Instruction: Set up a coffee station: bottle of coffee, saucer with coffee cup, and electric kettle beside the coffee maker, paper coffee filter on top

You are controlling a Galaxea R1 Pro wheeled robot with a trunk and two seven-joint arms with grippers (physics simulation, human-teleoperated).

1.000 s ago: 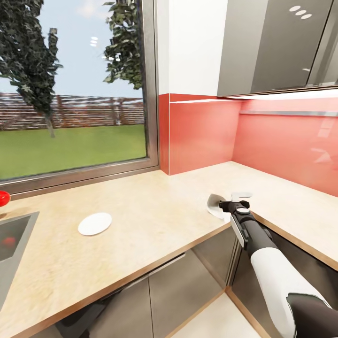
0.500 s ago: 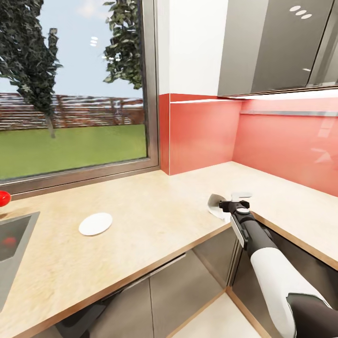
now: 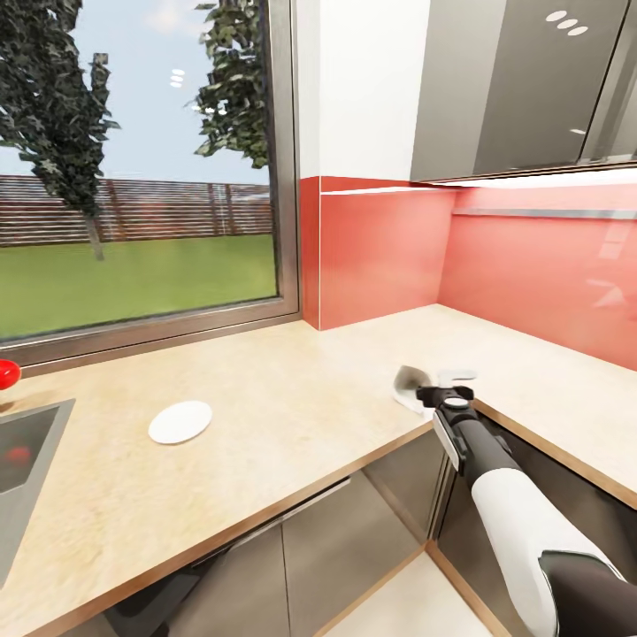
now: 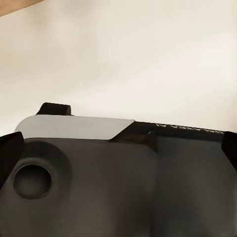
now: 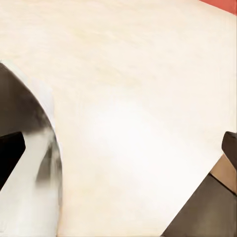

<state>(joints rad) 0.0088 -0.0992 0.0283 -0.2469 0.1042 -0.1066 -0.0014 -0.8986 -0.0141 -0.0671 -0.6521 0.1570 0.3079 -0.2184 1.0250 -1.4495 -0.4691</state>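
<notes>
White paper, a thin cone-shaped coffee filter (image 3: 409, 387), is beside the open, empty right pincer (image 3: 435, 389) on the light beige wood-look surface (image 3: 292, 398), its open mouth facing up. A small flat round white saucer (image 3: 180, 422) lies well apart toward the grey sink (image 3: 22, 442). The left pincer is open and empty.

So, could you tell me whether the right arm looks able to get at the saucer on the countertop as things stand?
Probably yes: the saucer lies flat on open countertop with nothing between it and the right claw, though that claw sits well off to its right beside a white object, so a long sideways reach is needed.
</notes>
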